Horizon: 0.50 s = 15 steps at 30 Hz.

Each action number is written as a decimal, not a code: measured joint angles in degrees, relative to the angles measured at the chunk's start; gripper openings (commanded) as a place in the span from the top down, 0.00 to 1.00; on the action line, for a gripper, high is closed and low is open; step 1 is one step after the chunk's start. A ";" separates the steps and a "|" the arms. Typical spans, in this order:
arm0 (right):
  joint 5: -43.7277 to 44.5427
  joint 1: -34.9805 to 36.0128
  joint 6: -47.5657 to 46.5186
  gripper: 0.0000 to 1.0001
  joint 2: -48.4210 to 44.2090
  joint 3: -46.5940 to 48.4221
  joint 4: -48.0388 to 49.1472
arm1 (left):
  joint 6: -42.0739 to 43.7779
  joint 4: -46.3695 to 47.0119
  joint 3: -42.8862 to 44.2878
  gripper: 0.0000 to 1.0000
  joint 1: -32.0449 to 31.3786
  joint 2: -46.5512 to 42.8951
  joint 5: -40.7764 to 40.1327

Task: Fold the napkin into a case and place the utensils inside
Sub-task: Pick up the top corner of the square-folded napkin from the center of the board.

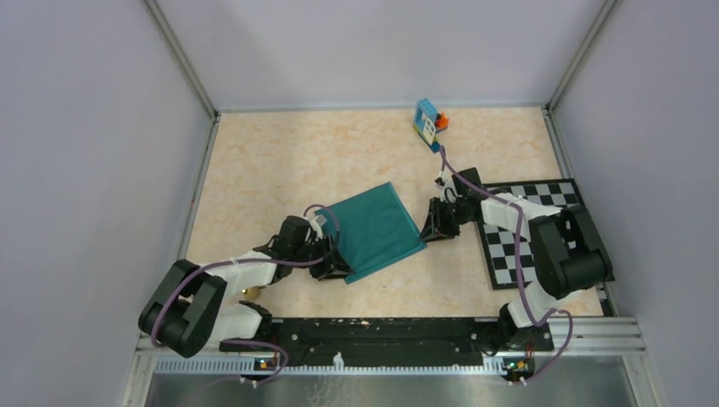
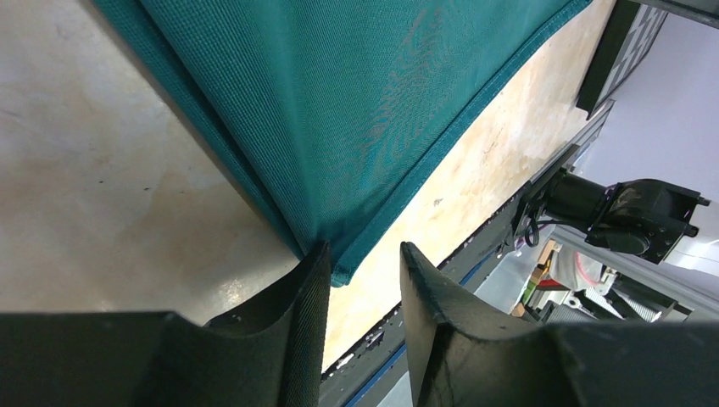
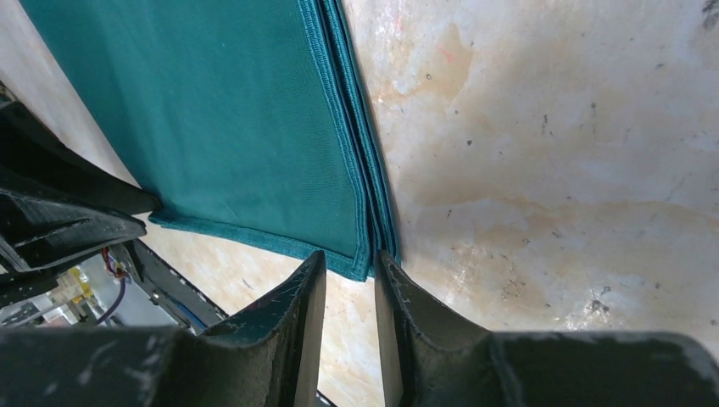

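Observation:
The teal-green napkin (image 1: 375, 229) lies folded in several layers on the table, tilted. My left gripper (image 1: 337, 270) is at its near-left corner, jaws open, the corner beside the left fingertip in the left wrist view (image 2: 365, 248); the napkin (image 2: 356, 110) fills that view's top. My right gripper (image 1: 427, 229) is at the near-right corner. In the right wrist view (image 3: 349, 254) its jaws stand narrowly apart, the napkin (image 3: 229, 127) corner just at the tips. A small golden bit of the utensils (image 1: 251, 292) shows under my left arm, mostly hidden.
The black-and-white checkerboard mat (image 1: 543, 193) lies at the right under my right arm. Blue-orange toy blocks (image 1: 430, 123) stand at the back edge. Walls enclose the table on three sides; a black rail (image 1: 381, 331) runs along the near edge.

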 measured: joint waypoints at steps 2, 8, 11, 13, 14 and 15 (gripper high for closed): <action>-0.46 0.00 0.28 0.72 0.35 -0.09 0.68 | 0.02 0.22 0.00 0.59 -0.09 0.37 0.00; -1.70 0.00 1.11 0.72 1.05 -1.11 2.29 | 0.00 0.92 0.00 0.59 -0.20 0.90 0.02; -2.16 0.00 1.36 0.72 1.07 -1.49 2.58 | -0.09 1.20 0.00 0.59 -0.22 1.14 0.11; -2.43 0.00 1.40 0.72 1.07 -1.57 2.73 | -0.11 1.38 0.00 0.59 -0.28 1.18 0.09; -2.54 0.00 1.42 0.72 1.07 -1.75 2.93 | -0.13 1.42 0.00 0.59 -0.31 1.25 0.11; -2.69 0.00 1.49 0.72 1.07 -1.95 2.99 | -0.13 1.42 0.00 0.59 -0.33 1.25 0.11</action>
